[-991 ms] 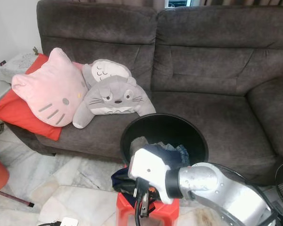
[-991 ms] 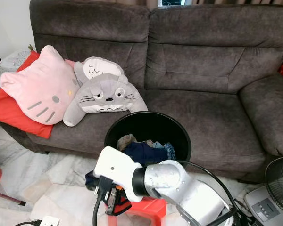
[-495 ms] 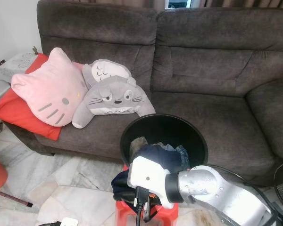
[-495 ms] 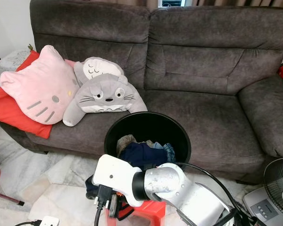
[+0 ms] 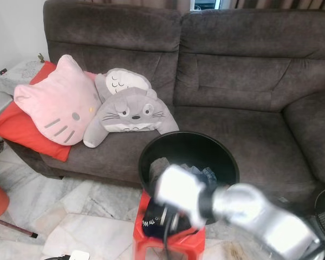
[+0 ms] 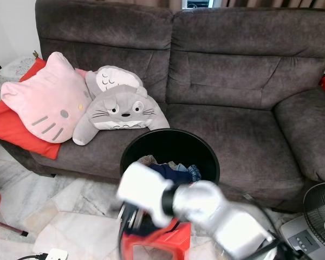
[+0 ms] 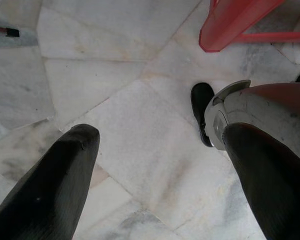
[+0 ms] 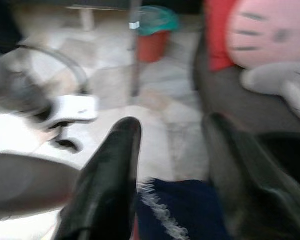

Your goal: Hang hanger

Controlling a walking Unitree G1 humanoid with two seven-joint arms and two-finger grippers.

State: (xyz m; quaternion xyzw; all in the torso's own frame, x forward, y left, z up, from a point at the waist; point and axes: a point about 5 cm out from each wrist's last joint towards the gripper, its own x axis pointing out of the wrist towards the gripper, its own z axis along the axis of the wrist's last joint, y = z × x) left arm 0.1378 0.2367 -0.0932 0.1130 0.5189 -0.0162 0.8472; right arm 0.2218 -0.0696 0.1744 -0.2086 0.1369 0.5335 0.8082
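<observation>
Where the hanger is cannot be told: the spot where the right arm [image 5: 249, 214] works is smeared by blur. That arm reaches across the near middle of the scene to a red stool [image 5: 146, 241], on which a dark blue garment [image 5: 154, 219] with white lettering lies bunched. In the right wrist view the right end effector [image 8: 170, 125] has its two black fingers [image 8: 115, 170] spread wide apart just above the garment's blue cloth with pale trim, and nothing is clamped between them. Just beyond the stool stands a round black bin [image 5: 151, 147] with more clothes [image 6: 170, 170] heaped inside; it stands against the front of a dark grey sofa [image 5: 233, 76]. On the sofa's left end lie a pink cat-face cushion [image 5: 57, 103], a grey plush cushion [image 5: 130, 111] with a second one behind it, and a red cushion [image 5: 21, 130] beneath the pink one. A fan [image 6: 319, 208] stands at the near right. The left end effector [image 7: 162, 132] hangs low over the marble floor [image 7: 115, 75], its fingers wide apart and empty, with the robot's black foot [image 7: 201, 112] beside it and a leg of the stool farther off.
</observation>
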